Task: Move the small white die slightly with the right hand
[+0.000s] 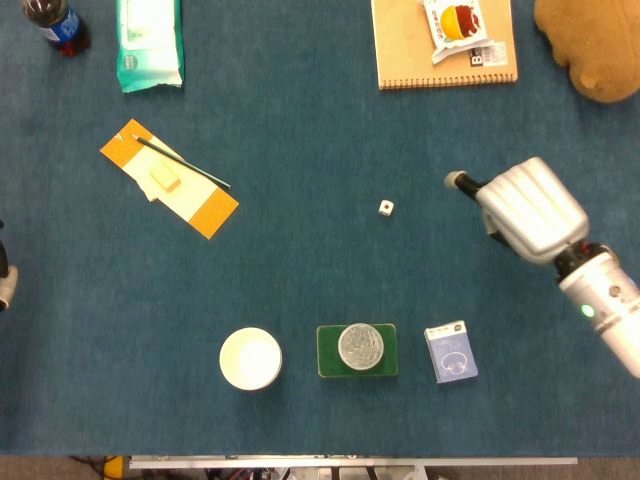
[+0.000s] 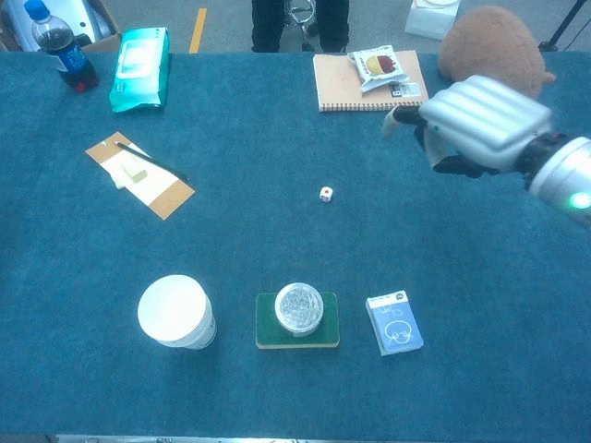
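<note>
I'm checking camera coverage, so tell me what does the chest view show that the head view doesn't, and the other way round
Only the chest view shows the floor beyond the table, a person's legs standing there, and the red spot on the die's side. Only the head view shows a sliver of the left hand at its left edge. Both show the right hand, holding nothing, right of the small white die and apart from it, plus the white cup and card box.

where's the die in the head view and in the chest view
Head view: the die lies right of centre on the blue cloth, left of the right hand.
Chest view: the die lies just right of centre, below and left of the right hand.
Shared landmark: the notebook lies farther up the table from it in both.
</note>
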Robot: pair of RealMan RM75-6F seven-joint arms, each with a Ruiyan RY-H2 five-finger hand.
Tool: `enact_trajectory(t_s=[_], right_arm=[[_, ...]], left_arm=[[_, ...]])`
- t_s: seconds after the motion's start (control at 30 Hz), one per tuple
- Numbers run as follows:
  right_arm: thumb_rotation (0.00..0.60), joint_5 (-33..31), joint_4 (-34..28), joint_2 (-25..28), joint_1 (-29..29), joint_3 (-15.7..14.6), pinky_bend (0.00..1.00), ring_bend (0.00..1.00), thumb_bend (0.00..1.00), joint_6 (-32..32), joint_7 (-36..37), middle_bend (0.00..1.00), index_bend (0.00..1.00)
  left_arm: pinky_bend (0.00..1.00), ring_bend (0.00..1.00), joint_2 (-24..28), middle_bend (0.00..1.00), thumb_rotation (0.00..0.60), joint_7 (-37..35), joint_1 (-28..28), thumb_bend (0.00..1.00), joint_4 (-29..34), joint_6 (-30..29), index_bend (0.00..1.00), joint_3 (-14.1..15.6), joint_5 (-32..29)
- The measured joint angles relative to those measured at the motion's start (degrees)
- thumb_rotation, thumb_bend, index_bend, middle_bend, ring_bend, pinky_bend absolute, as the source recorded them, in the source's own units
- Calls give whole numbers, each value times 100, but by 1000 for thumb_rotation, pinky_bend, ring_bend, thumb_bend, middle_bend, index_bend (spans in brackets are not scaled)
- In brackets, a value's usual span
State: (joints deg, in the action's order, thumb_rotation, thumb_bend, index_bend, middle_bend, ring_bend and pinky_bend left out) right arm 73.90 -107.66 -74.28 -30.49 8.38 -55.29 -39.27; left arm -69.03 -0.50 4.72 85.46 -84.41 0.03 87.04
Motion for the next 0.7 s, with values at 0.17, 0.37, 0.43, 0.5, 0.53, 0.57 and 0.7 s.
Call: enact_trajectory(t_s=[0.17, 0.37, 0.43, 0.5, 0.53, 0.57, 0.7], right_arm=[[600, -299, 124, -182, -215, -45, 814, 875, 1000, 121, -224, 936, 335], [600, -720, 229, -345, -393, -138, 818, 879, 1000, 169, -509, 942, 343], [600, -868, 283, -418, -475, -184, 818, 880, 1000, 197, -598, 944, 344], [600, -984, 340, -485, -548, -226, 818, 881, 1000, 230, -665, 946, 345], [600, -1057, 381, -531, -597, -254, 818, 882, 1000, 254, -702, 947, 345], [600, -1110, 415, -569, -633, -274, 818, 882, 1000, 273, -723, 949, 345], [600, -1312, 573, -729, -782, -368, 818, 884, 1000, 342, -803, 951, 344]], left_arm=[[538, 339, -24, 327, 600, -40, -31, 400, -59, -24, 331, 7, -6], [538, 339, -37, 327, 600, -22, -51, 400, -69, -36, 331, 13, -1], [538, 339, -46, 327, 600, -13, -53, 400, -74, -23, 331, 14, -9], [538, 339, -56, 327, 600, -14, -54, 400, -89, -9, 331, 16, -17], [538, 339, -61, 328, 600, -18, -54, 400, -98, -1, 331, 16, -22], [538, 339, -63, 328, 600, -20, -54, 400, -100, 4, 331, 15, -25], [538, 339, -46, 328, 600, -15, -56, 400, -81, -5, 331, 9, -22]])
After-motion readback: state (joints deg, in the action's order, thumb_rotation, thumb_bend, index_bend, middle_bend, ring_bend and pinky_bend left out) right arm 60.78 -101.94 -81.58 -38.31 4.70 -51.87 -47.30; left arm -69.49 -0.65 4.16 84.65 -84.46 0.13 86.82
